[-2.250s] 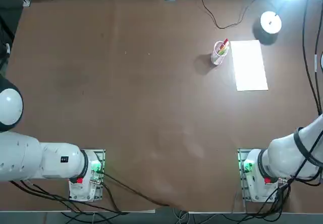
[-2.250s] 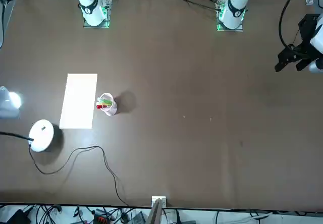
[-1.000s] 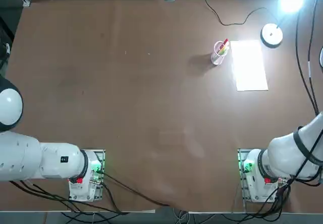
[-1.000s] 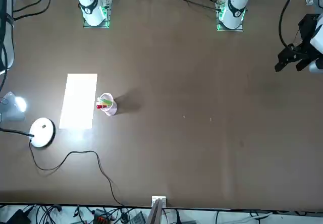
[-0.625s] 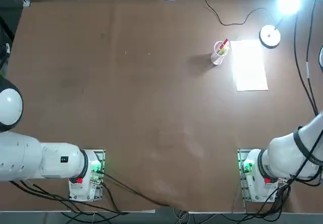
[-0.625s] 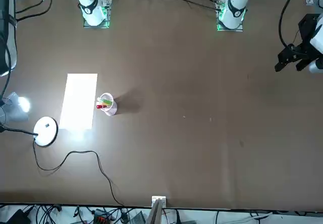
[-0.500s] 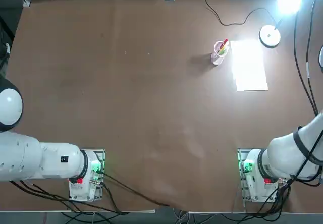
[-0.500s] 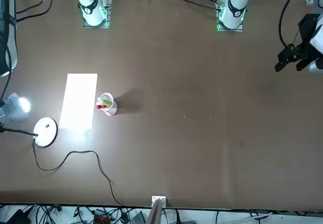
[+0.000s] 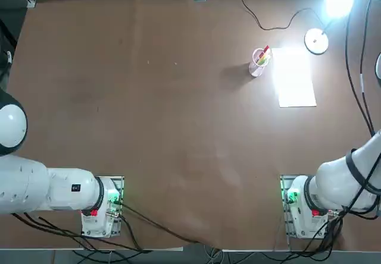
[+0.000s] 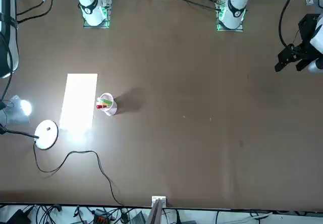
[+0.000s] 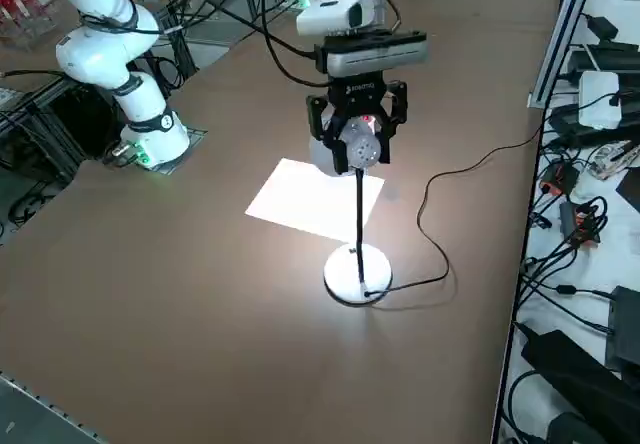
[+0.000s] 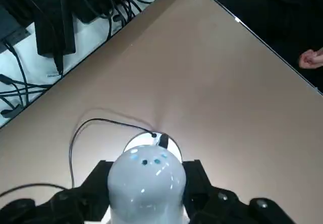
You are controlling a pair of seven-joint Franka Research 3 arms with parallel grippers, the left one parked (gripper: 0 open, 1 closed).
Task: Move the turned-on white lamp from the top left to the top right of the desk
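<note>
Lamp (image 11: 357, 271) base slid nearer paper (image 9: 294, 78), R tool (image 11: 356, 144) clamping lamp head, desk (image 9: 178, 127) edge close.

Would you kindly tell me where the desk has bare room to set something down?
The desk is bare from the pen cup leftward and toward the arm bases. It is crowded top right: paper sheet, lamp held by the right gripper, cord.

desk (image 9: 149, 97); lamp (image 9: 316, 40), paper (image 9: 294, 77), cup (image 9: 258, 62)
</note>
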